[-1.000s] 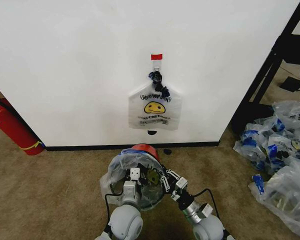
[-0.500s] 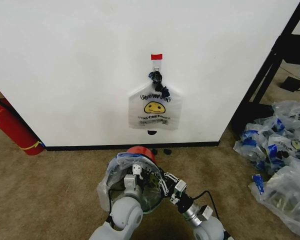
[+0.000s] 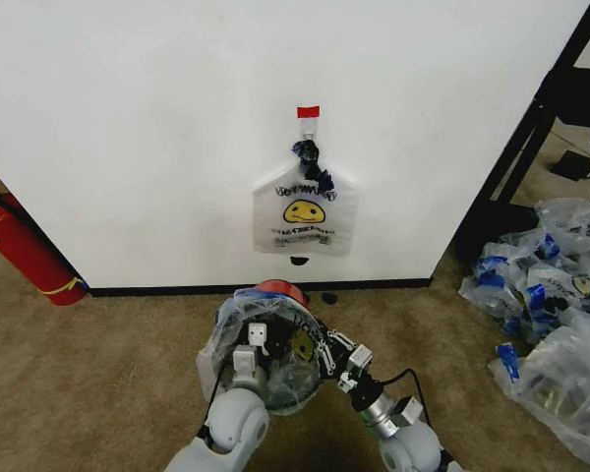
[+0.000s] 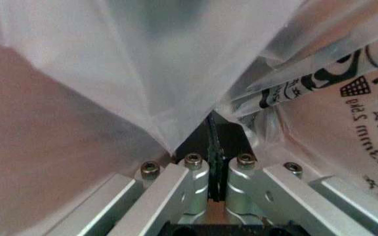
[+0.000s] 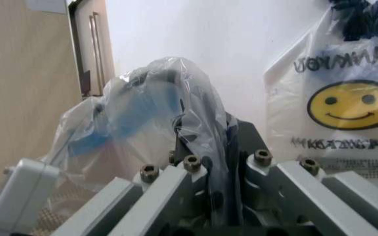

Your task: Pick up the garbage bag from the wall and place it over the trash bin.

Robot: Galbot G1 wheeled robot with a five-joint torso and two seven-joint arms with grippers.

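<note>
Thin, crinkly, translucent plastic is stretching over the trash bin, a small round black bucket whose red rim is peeking out just beyond both pincers, toward the wall. This plastic is the garbage bag, whitish with blue patches, and it is draping around the bin's rim between and around the 2 pincers. The left pincer is pinching a fold of that film: in the left wrist view its metal fingers are sitting nearly together with a dark sliver of plastic caught in the narrow slot, so it is gripping the bag. Beside that slot the film is carrying black print, a small grid mark and rows of tiny characters too smeared to read. The right pincer is sitting just beside the left one at the bin's rim; the right wrist view is showing bunched clear film with a blue smear wrapped over its fingers, which are closing on it. Well beyond both pincers a second smiley bag is hanging flat on the plain white wall from a hook under red tape, its top lettering garbled, the yellow face clear, the lower black line unreadable. A black strip is running along the wall's base.
</note>
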